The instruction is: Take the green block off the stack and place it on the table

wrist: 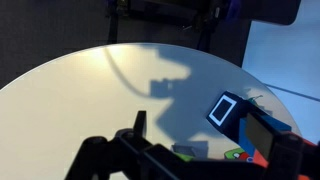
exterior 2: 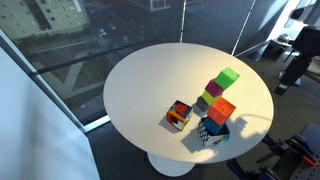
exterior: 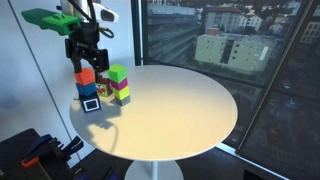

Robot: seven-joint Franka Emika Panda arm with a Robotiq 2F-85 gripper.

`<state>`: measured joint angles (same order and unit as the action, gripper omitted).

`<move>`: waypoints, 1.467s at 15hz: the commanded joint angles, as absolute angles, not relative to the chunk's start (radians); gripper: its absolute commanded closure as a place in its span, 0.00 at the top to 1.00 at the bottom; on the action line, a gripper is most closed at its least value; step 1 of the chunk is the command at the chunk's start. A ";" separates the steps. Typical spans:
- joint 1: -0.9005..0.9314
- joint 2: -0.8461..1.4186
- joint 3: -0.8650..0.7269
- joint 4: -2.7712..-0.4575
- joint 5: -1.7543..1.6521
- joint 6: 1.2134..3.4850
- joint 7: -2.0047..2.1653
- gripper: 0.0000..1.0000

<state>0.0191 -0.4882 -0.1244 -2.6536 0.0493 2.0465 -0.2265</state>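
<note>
The green block is a lime-green cube on top of the stack, which has magenta below it, on the round white table. Both exterior views show it; the block tops the stack. My gripper hangs open and empty above the orange-red cube, to the side of the stack and not touching the green block. In the wrist view my open fingers frame the table, with a sliver of green low between them.
The orange-red cube sits on a blue cube, which also shows in the wrist view. A multicoloured cube lies apart on the table. Windows stand behind the table.
</note>
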 commanded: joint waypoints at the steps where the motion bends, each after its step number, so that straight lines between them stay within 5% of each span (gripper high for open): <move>1: 0.009 -0.488 -0.114 -2.653 0.054 2.045 -0.230 1.00; 22: 0.011 -0.379 -0.030 -2.561 0.051 2.157 -0.072 1.00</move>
<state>0.0190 -0.4367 -0.0470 -2.6092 0.0493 2.1284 -0.1269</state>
